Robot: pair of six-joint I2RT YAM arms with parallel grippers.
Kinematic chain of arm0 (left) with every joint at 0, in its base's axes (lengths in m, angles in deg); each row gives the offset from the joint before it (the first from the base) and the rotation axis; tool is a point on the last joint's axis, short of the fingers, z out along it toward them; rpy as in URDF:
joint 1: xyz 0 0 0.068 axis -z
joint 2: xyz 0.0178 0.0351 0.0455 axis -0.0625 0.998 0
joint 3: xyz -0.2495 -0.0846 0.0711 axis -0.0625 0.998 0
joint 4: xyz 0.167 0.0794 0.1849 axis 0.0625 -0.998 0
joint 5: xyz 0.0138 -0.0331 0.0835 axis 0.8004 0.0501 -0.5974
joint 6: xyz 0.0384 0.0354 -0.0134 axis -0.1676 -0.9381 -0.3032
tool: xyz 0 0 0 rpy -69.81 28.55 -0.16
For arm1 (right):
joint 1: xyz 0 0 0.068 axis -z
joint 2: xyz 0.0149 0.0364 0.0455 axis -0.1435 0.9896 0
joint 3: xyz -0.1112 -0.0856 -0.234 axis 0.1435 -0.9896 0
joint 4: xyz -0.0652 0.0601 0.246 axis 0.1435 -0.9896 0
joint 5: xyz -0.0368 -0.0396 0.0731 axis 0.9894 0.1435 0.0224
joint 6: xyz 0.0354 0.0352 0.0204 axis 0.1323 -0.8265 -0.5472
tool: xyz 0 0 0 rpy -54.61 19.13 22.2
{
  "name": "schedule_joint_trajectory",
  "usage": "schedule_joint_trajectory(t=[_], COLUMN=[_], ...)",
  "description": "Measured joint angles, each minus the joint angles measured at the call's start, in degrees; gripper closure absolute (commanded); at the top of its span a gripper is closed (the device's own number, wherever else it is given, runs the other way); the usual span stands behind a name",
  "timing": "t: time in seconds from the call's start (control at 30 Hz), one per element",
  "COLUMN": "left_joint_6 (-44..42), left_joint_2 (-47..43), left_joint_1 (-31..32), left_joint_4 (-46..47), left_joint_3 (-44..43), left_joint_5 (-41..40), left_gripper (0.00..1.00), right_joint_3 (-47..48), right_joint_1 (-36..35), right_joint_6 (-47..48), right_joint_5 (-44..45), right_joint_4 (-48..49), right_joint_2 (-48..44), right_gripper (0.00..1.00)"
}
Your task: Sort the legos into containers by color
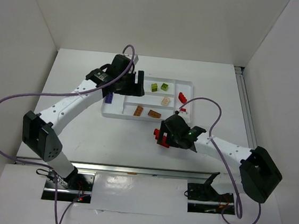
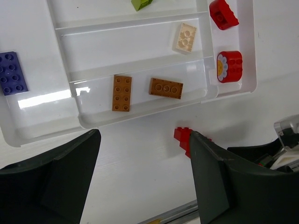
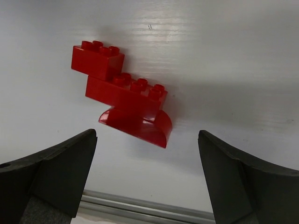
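Observation:
The white tray (image 1: 138,119) lies mid-table. It holds two lime green bricks (image 1: 154,87), a cream brick (image 1: 165,100), two orange bricks (image 1: 138,110), red bricks (image 1: 182,98) and a purple brick (image 1: 110,97). A red lego cluster (image 3: 122,93) of snapped bricks lies on the table in front of the tray (image 2: 117,51). My right gripper (image 3: 147,172) is open and empty, just short of the cluster (image 1: 157,132). My left gripper (image 2: 145,177) is open and empty above the tray's left half (image 1: 133,86). The left wrist view shows the orange bricks (image 2: 122,93), the purple brick (image 2: 12,73) and the cluster (image 2: 183,135).
White walls stand along the far and side edges of the table. A metal rail (image 1: 132,170) runs along the near edge by the arm bases. Purple cables (image 1: 0,107) loop off both arms.

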Motion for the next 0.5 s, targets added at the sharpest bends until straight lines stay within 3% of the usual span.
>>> schedule_joint_trajectory(t=[0.33,0.5], left_joint_6=[-0.15,-0.20], left_joint_2=[-0.04,-2.97], left_joint_1=[-0.33,-7.10], left_joint_4=[-0.09,0.00], left_joint_3=[1.73,4.87], left_joint_5=[-0.39,0.94], left_gripper=[0.14,0.18], right_joint_3=[2.49,5.35], right_joint_1=[-3.93,-10.19], right_joint_6=[3.58,8.70], right_joint_5=[-5.86,-12.20], right_joint_4=[5.75,10.45], right_joint_2=[8.09,8.26], right_gripper=[0.08,0.09])
